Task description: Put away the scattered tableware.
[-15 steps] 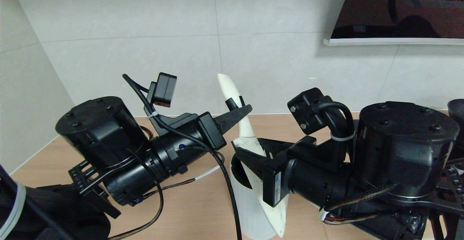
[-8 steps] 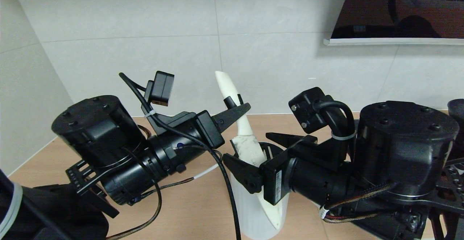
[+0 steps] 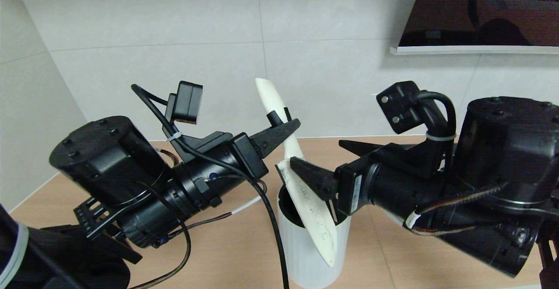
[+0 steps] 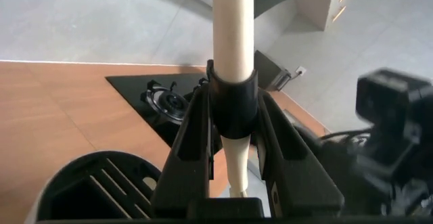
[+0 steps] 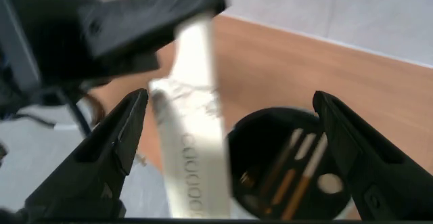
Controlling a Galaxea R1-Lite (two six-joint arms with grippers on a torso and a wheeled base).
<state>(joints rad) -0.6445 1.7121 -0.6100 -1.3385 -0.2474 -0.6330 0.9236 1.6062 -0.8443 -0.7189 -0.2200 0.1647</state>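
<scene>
A white knife [image 3: 311,212] hangs blade-down with its tip over the white utensil holder [image 3: 301,258]. My left gripper [image 3: 281,127] is shut on the knife's pale handle [image 4: 233,34], which sticks up past the fingers. In the right wrist view the blade [image 5: 196,163] hangs beside the holder's dark mouth [image 5: 260,132], which shows slots and holes inside. My right gripper [image 3: 316,151] stands open just right of the blade, one finger [image 3: 312,177] close to it; whether they touch I cannot tell. Its two fingers [image 5: 125,126] spread wide either side of the holder.
The holder stands on a wooden counter [image 3: 227,245] against a tiled wall. A black gas hob [image 4: 166,102] lies on the counter beyond the holder. A dark range hood [image 3: 476,14] hangs at the upper right.
My right gripper has let go of the blade, opened wide and risen toward the right. The left gripper has lifted the knife slightly, so its blade now hangs free over the holder.
</scene>
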